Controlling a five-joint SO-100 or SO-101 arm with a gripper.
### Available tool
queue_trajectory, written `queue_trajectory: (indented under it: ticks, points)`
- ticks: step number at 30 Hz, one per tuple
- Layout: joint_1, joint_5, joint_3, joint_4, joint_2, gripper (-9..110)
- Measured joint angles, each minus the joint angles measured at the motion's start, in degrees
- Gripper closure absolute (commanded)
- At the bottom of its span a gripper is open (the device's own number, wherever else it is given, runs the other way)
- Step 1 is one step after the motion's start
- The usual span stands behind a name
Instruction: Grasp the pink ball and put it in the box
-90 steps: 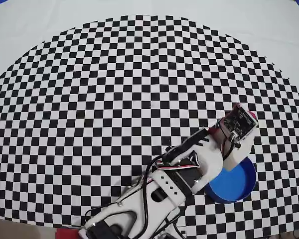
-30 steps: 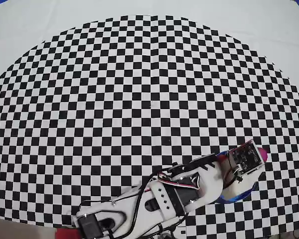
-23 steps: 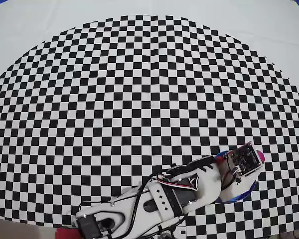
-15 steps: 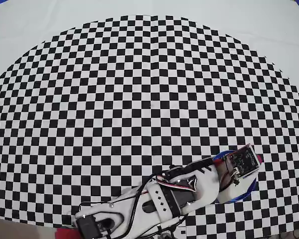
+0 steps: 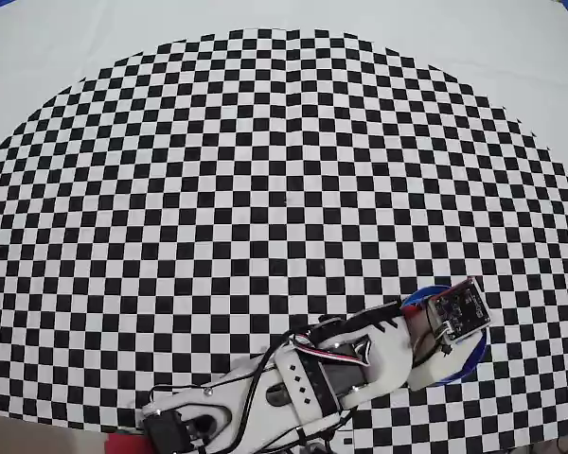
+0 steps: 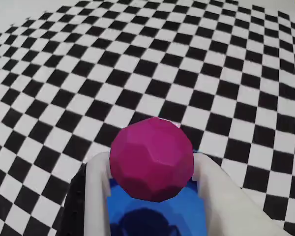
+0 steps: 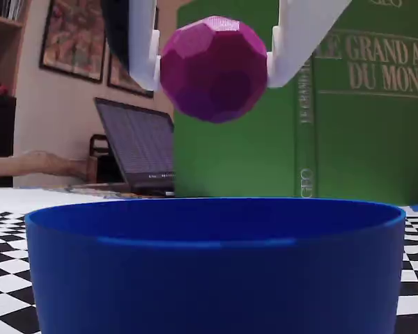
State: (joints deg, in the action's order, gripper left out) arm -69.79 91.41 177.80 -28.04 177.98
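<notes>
Between the tool's point(image 7: 212, 59) two white fingers point(image 7: 303, 38) sits the pink ball point(image 7: 214, 68), clamped; directly above the box point(image 7: 216, 268).

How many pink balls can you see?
1. The pink ball is gripped between the white jaws, up in the air above the blue box. In the overhead view the arm hides it. No other ball shows on the checkered mat.
</notes>
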Motion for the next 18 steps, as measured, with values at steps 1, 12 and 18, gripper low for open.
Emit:
queue_trajectory:
  ticks: [1,12,18]
  points:
    - [0.0,0.0,0.0,-0.62,0.0,101]
    - [0.0,0.0,0.0,-7.21,3.08,101]
    - [0.0,0.0,0.0,-9.05,4.57,101]
